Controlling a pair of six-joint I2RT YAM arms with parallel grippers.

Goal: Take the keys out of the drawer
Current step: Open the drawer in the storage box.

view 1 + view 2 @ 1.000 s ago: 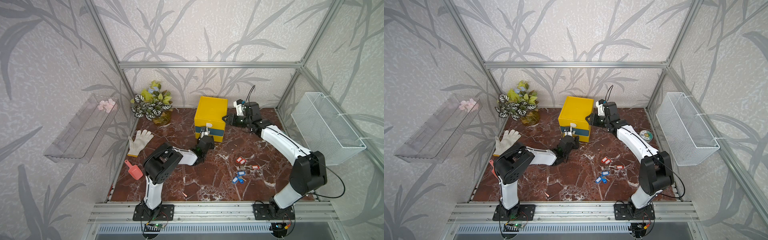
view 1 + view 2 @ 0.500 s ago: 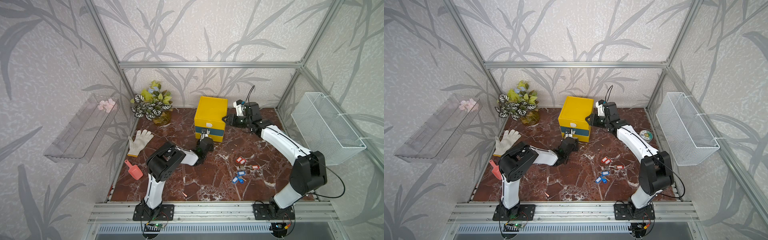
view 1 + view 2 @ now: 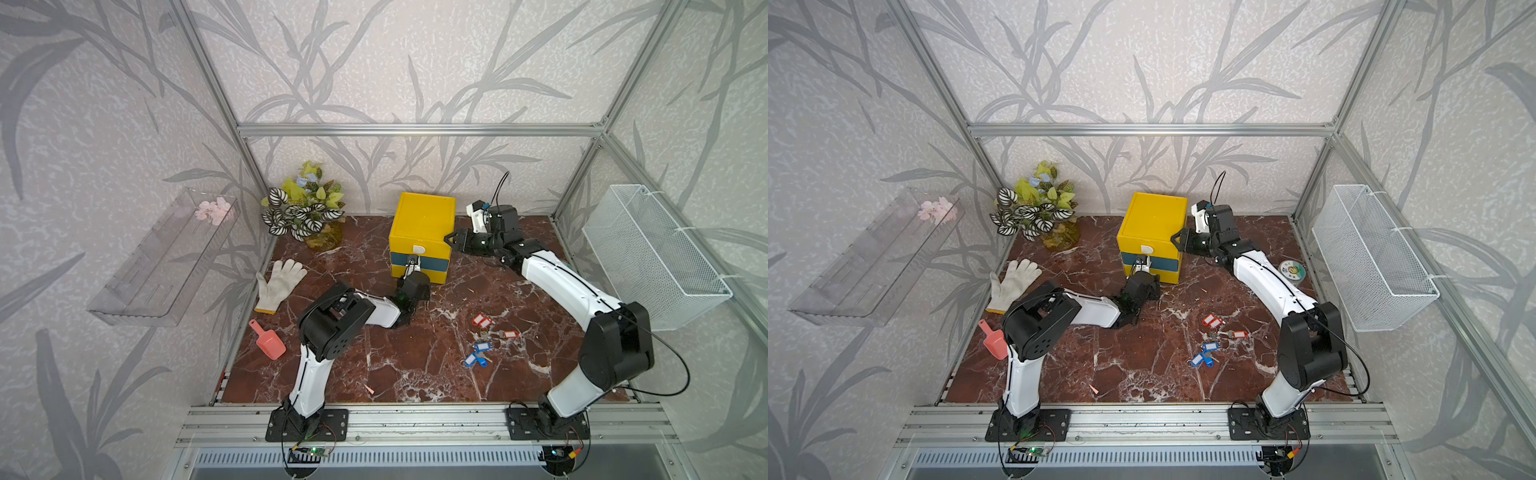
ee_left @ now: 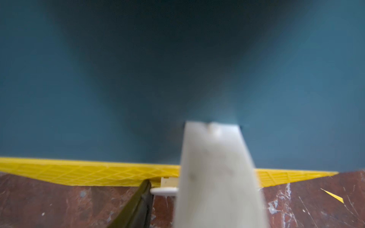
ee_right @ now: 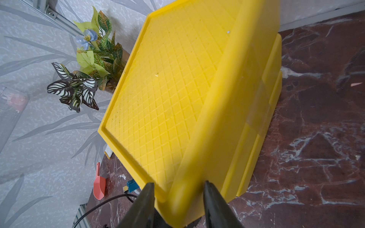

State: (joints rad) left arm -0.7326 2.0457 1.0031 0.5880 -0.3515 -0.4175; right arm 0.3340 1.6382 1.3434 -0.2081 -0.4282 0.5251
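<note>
A yellow drawer box [image 3: 422, 222] [image 3: 1152, 218] with a blue drawer front between two yellow ones stands at the back of the table, its drawers pushed in. My left gripper [image 3: 410, 269] [image 3: 1139, 266] [image 4: 167, 185] is at the lower drawer front. It is open, with a dark finger by the lower drawer's white handle. My right gripper [image 3: 451, 240] [image 3: 1177, 240] [image 5: 177, 183] is part open on the box's upper right corner [image 5: 183, 197]. Several keys with red tags [image 3: 480, 320] [image 3: 1212, 320] and blue tags [image 3: 482, 346] [image 3: 1209, 346] lie on the table near the right arm.
A potted plant [image 3: 305, 208] stands at the back left. A white glove [image 3: 278, 282] and a pink scoop [image 3: 268, 340] lie by the left edge. A wire basket [image 3: 648, 253] hangs on the right wall and a clear shelf [image 3: 162, 257] on the left wall. A round tin [image 3: 1291, 270] lies behind the right arm.
My left arm has edged a little toward the drawer front and its jaws have narrowed around the handle. The right arm and the keys on the table have not moved.
</note>
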